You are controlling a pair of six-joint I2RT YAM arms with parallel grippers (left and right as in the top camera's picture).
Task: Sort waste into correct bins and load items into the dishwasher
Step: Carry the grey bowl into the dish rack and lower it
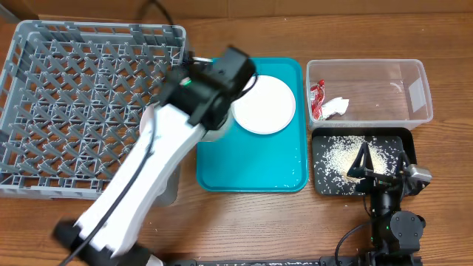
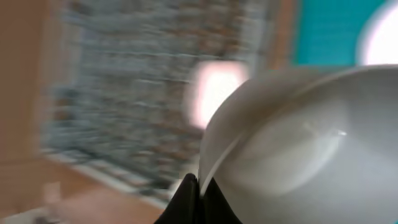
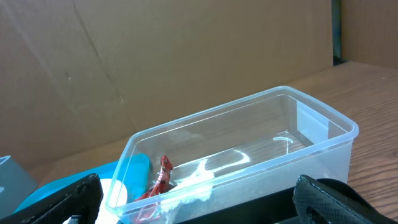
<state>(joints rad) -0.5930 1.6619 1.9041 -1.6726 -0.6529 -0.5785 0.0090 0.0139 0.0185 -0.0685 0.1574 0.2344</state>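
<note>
On the bench point(image 1: 244, 222), wrapper point(image 1: 317, 100) and tissue point(image 1: 336, 108) lie in the tub point(image 1: 417, 92), rice point(image 1: 344, 155) in the black tray point(image 1: 321, 185); my left tool point(image 2: 198, 186) pinches the bowl point(image 2: 292, 143) near the partly loaded rack point(image 1: 81, 96) (right tool point(image 3: 199, 211) spread).

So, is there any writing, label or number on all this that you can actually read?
No text can be read in any view.
The red wrapper in the clear tub: any print is too small to make out.
The left wrist view is too blurred to show lettering.
</note>
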